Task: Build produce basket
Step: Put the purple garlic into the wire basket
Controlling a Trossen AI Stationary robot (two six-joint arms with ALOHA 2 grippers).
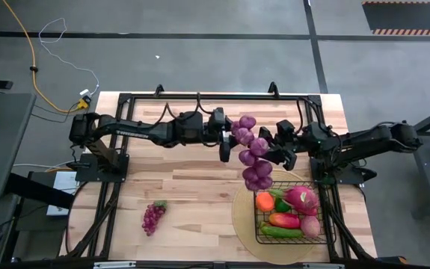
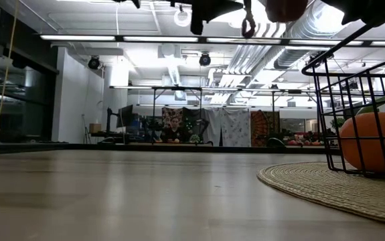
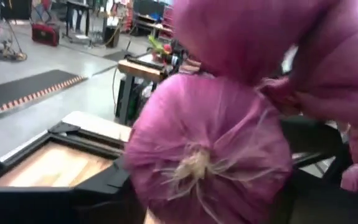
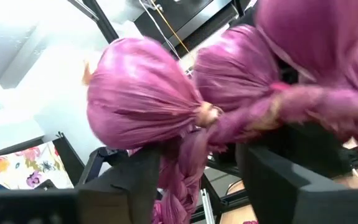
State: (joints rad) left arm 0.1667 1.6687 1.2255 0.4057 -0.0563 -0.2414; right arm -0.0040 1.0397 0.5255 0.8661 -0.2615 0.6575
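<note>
Both arms reach level toward each other above the table, just behind the basket [image 1: 327,232]. Left gripper [image 1: 228,142] and right gripper [image 1: 273,155] each pinch the onion bunch [image 1: 250,152] hanging between them, fingers partly closed.

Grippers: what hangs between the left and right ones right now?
In the high view, the big purple bunch spans between the left gripper and the right gripper, trailing toward the basket.

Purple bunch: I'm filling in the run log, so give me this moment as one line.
item: big purple bunch, aloft between both arms | left gripper: at its upper end | right gripper: at mid-bunch | basket: part-filled | small grapes: on table
</note>
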